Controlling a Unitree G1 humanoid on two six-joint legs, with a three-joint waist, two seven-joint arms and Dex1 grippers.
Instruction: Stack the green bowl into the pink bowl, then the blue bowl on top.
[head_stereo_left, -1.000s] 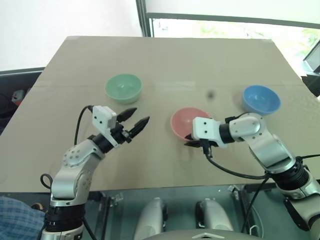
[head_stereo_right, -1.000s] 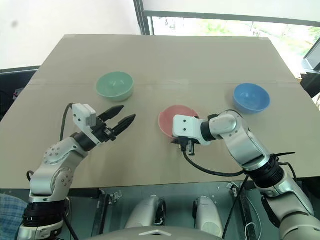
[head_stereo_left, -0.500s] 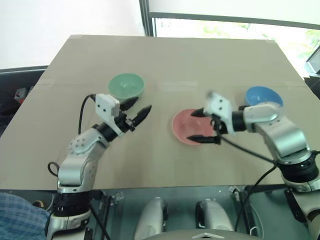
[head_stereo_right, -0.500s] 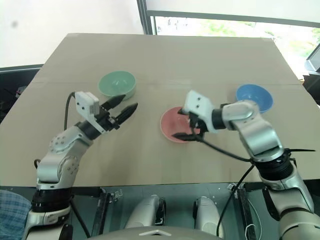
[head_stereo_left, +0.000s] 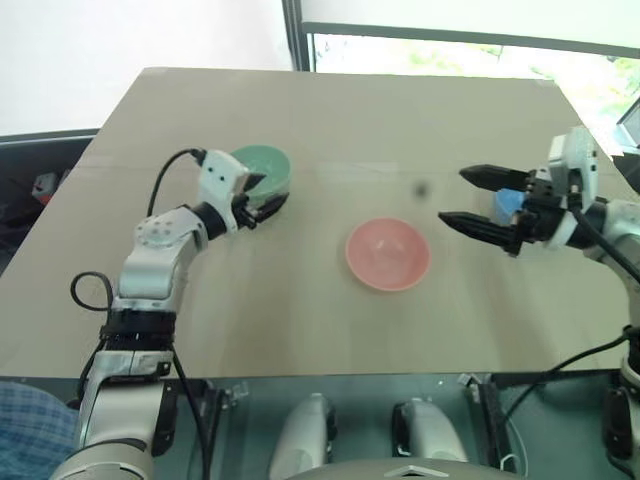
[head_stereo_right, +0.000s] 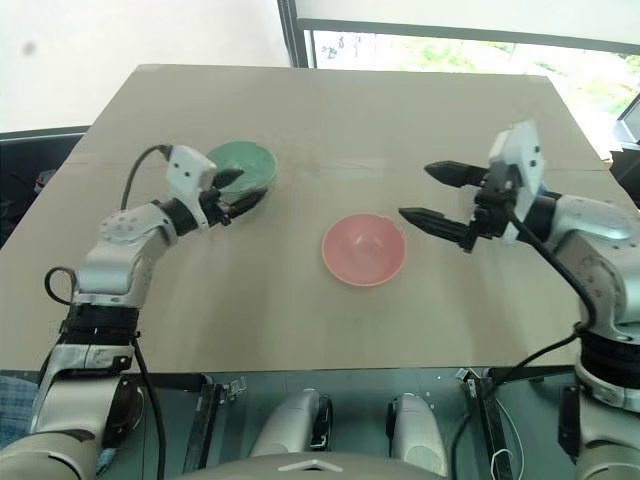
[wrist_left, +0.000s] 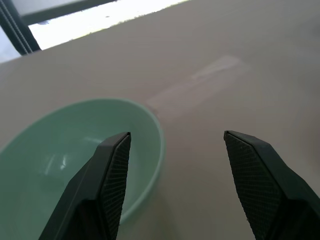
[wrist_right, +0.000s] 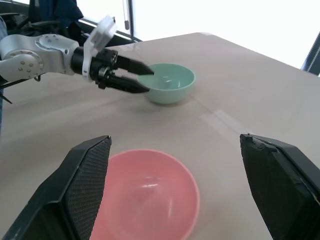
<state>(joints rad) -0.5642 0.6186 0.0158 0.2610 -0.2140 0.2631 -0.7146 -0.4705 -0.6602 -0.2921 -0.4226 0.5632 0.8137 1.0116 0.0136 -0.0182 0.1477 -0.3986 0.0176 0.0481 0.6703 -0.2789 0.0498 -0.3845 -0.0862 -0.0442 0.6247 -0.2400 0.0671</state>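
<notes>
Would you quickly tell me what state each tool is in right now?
Left tool: open, straddling the green bowl rim, not gripping.
Right tool: open, empty, above the table.

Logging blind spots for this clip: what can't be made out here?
- Blue bowl: mostly hidden behind the right hand in both head views.
- Green bowl: near rim covered by the left hand; contact unclear.
- Green bowl, left wrist view: cut off at the frame edge.
</notes>
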